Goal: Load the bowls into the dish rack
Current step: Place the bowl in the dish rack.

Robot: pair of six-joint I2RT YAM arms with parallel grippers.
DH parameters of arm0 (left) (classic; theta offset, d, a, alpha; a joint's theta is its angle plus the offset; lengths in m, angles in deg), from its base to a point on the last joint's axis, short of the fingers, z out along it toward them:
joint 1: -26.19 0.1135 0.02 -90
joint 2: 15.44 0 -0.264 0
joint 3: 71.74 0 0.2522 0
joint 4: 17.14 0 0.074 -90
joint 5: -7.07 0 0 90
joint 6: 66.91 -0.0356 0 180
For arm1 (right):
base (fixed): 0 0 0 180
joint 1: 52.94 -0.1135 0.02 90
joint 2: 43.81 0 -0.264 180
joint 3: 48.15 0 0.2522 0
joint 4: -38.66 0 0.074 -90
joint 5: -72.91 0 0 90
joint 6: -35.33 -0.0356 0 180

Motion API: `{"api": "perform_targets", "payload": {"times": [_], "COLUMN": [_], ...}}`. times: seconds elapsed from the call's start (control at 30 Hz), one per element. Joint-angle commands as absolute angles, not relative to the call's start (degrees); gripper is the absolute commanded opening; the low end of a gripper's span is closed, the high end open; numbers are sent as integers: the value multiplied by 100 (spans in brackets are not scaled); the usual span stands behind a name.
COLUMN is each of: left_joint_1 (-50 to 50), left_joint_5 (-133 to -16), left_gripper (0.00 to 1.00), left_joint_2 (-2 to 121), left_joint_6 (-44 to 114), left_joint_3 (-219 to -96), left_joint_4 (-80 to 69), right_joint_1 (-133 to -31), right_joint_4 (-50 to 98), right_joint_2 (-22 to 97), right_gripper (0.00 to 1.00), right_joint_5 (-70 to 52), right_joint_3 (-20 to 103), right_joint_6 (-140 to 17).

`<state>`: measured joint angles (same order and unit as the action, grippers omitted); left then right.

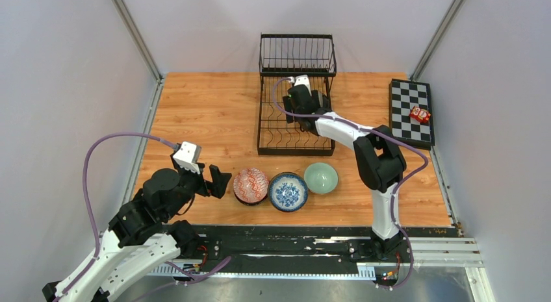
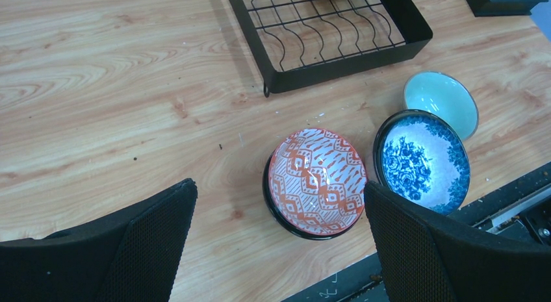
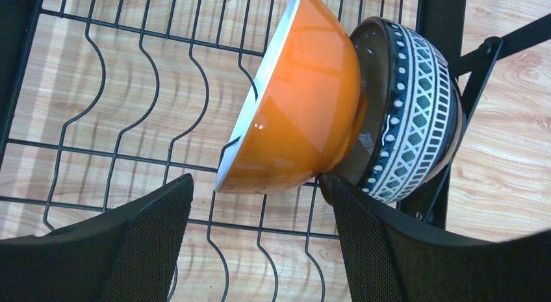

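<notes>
Left end effector (image 1: 217, 183) is wide open and empty, hanging over the bench (image 1: 208, 107) just left of the bowl row. In the left wrist view its fingers (image 2: 149, 237) frame the red-patterned bowl (image 2: 317, 182). Three bowls sit upright on the bench along the near edge: red-patterned, then blue floral bowl (image 1: 288, 191) touching it, then pale green bowl (image 1: 321, 177) just beside that. Dish rack (image 1: 295, 151) is behind them, mid-bench. Right end effector (image 1: 304, 102) is over the rack's base tray with its jaws apart, gripping nothing. The lower edge of the orange bowl (image 3: 305, 100) sits between the fingers, and the left pad is clear of it. The orange bowl stands on edge in the tray wires, tilted, leaning into the dark blue lattice bowl (image 3: 416, 113) at the rack's right frame. Far right: checkered board (image 1: 410, 112) with a small red object (image 1: 420, 114) on it.
</notes>
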<state>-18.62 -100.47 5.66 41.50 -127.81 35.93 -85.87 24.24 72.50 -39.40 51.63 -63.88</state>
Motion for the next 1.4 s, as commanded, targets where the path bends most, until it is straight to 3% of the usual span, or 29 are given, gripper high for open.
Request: {"api": "perform_targets", "payload": {"times": [0.0, 0.33, 0.63, 0.97, 1.37], "left_joint_1": [-1872, -1873, -1872, -1874, -1872], "left_joint_5": [-9996, -9984, -10004, -9994, -9989], "left_gripper": [100, 100, 100, 100, 100], "left_joint_2": [561, 512, 503, 533, 532], "left_joint_6": [4074, 4093, 4097, 4084, 4084], "left_joint_3": [-12717, -12715, -12708, -12698, -12699], "left_joint_4": [3560, 3558, 3563, 3541, 3541], "right_joint_1": [-8519, -8623, -8642, -8634, -8736], "right_joint_4": [2383, 2415, 2396, 2345, 2413], "right_joint_2": [6825, 6542, 6904, 7339, 7169], "right_gripper": [80, 77, 57, 59, 41], "right_joint_5": [-3898, -3884, -4050, -4079, -4219], "right_joint_3": [4942, 4797, 5204, 5537, 5106], "right_joint_6": [-6523, -6537, -6469, -6485, -6282]}}
